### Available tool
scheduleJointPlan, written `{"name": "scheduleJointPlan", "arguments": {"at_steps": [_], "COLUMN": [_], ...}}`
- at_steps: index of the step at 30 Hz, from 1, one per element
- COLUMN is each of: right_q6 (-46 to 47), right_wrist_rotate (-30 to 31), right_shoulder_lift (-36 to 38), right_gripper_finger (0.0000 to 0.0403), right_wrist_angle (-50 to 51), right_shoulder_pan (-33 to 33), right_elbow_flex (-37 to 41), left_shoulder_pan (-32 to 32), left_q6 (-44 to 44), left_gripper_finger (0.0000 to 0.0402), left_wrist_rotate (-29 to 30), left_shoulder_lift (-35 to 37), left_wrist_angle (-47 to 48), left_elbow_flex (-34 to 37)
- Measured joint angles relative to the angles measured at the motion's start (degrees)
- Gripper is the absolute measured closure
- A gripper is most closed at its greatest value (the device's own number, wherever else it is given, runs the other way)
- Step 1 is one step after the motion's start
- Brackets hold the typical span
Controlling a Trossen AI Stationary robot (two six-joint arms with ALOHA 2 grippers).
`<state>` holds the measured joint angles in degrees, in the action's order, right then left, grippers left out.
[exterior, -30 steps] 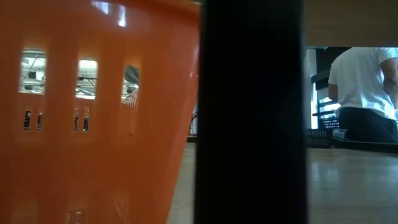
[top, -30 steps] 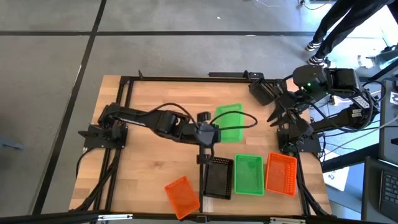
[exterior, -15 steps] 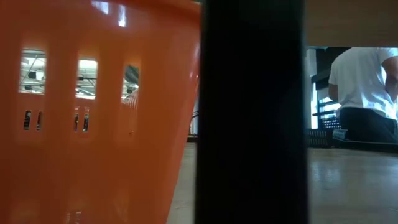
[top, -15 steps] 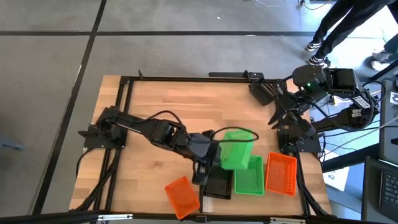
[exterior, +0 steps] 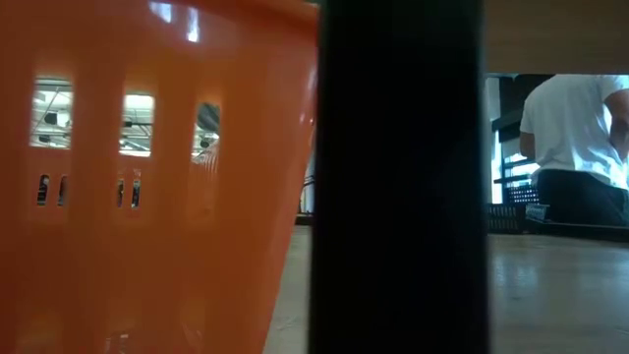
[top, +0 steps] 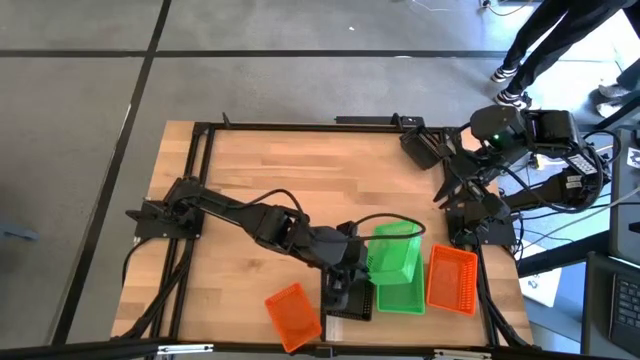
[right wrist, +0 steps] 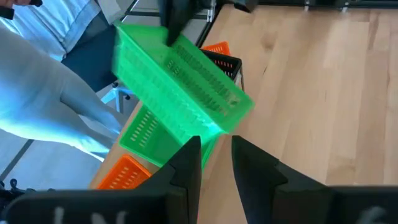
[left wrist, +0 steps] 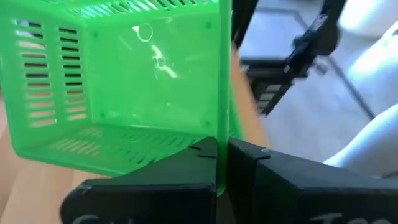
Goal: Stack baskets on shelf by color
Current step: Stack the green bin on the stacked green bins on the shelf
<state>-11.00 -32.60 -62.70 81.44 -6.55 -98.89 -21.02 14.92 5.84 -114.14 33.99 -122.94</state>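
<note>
**Green basket held over the near row, much of the scene blocked**

The left end effector [top: 360,262] is clamped tight on one wall of a green basket [top: 393,252], which hangs tilted over a second green basket [top: 399,292] lying flat near the tabletop's [top: 260,170] near edge. In the left wrist view the dark fingers [left wrist: 205,155] pinch the green wall between them, and the basket fills the upper left of the picture, hiding what lies beneath. Whether the held basket touches the lower one cannot be told.

A black basket [top: 352,297] sits just beside the flat green one, partly covered by the left arm. An orange basket [top: 451,278] lies on the other side of the green one, and another orange basket [top: 293,312] rests askew at the front edge, apart from the row. The pale shelf board cannot be made out under the row.

The right end effector [top: 447,180] waits at the far right side of the tabletop, its fingers [right wrist: 189,162] parted and empty.

The low view is almost wholly blocked by an orange basket wall [exterior: 147,177] and a dark upright [exterior: 398,177]; beyond them a person [exterior: 570,138] in a white top shows, cut off at the edge.
</note>
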Motion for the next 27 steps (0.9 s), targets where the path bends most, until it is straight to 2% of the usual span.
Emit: {"name": "scheduleJointPlan", "arguments": {"at_steps": [12,21,27], "right_q6": [0.92,-10.57,-12.26], "right_wrist_rotate": [1.8,-6.36,-5.94], "right_shoulder_lift": [-3.17,-8.1,-10.87], "right_gripper_finger": [0.0316,0.0316,0.0316], "right_wrist_angle": [-0.1,0.65,1.16], "right_shoulder_pan": [0.0,0.07,0.04], "right_elbow_flex": [0.0,0.07,0.07], "left_shoulder_pan": [1.61,3.71,4.53], "left_q6": [-0.45,-0.48,-0.69], "left_gripper_finger": [0.0401,0.0401,0.0401], "left_wrist_rotate": [-0.92,-2.45,-2.57], "left_shoulder_lift": [-1.02,-1.04,-1.04], "left_wrist_angle": [0.02,0.04,0.07], "left_elbow_flex": [-0.01,-0.01,-0.01]}}
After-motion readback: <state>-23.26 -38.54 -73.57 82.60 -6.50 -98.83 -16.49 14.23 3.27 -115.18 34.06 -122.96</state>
